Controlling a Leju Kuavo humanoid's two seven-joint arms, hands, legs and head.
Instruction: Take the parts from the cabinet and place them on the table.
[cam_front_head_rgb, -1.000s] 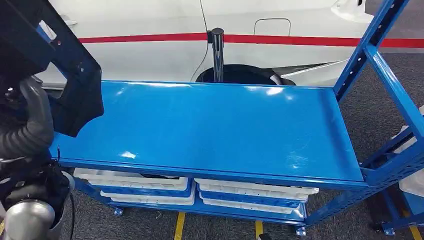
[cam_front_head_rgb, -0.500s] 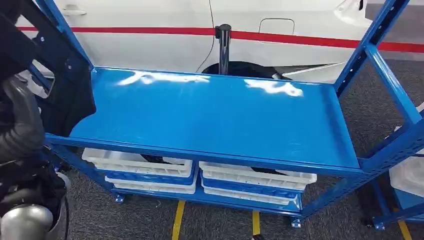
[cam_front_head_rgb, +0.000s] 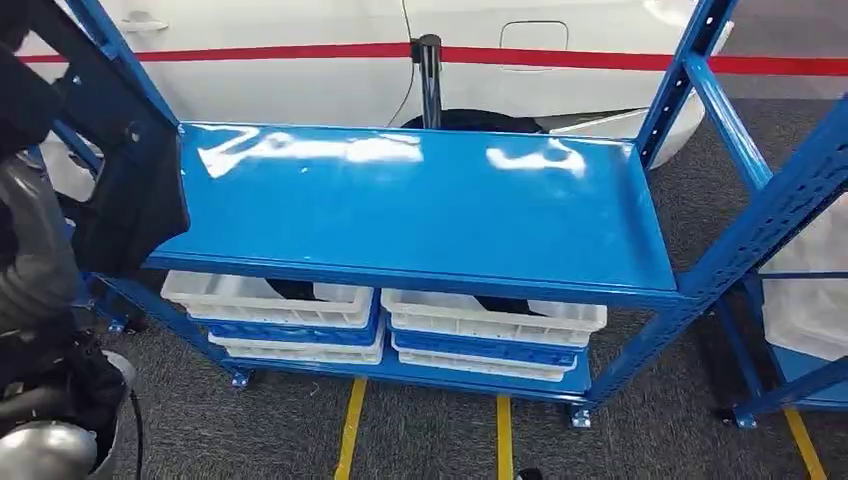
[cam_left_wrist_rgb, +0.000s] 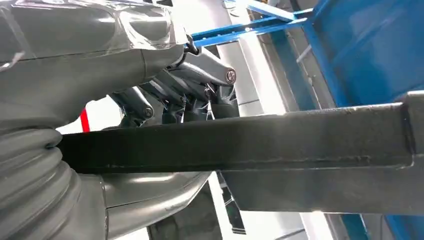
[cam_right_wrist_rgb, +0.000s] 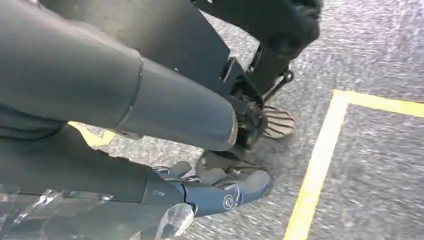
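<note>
Left hand (cam_left_wrist_rgb: 165, 90) grips black part (cam_left_wrist_rgb: 240, 142); right hand (cam_right_wrist_rgb: 210, 192) hangs, seemingly empty.

The shelf rack (cam_front_head_rgb: 420, 215) sits straight ahead, its top shelf bare. Under that shelf, 2 stacks of trays (cam_front_head_rgb: 385, 325) sit side by side on the bottom level. At the rack's left end, a panel part (cam_front_head_rgb: 135, 190) overlaps the shelf's corner. Behind the rack a post (cam_front_head_rgb: 430, 75) stands, and behind that a car (cam_front_head_rgb: 300, 80). Floor tape lines (cam_front_head_rgb: 350, 430) run out in front of the rack.
</note>
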